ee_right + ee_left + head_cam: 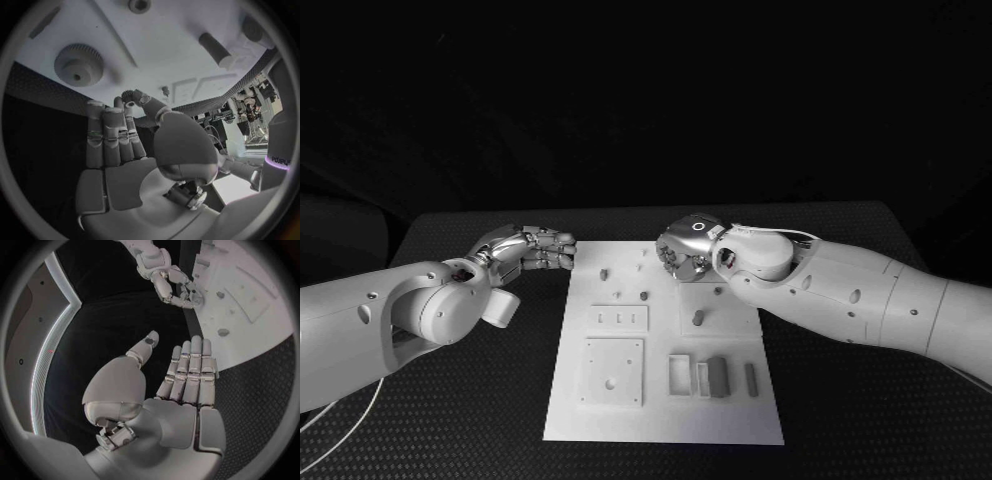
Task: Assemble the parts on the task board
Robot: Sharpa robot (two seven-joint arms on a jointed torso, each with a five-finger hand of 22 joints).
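White rounded arms, silver segmented left hand [528,248] and right hand [687,250], screw holes, thin cables

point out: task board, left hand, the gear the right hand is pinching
task board [661,420]: head view, bare near part of the white plate.
left hand [528,248]: head view, middle of the silver hand beside the board's edge.
small gear [130,94]: right wrist view, toothed rim between the right hand's fingertips.
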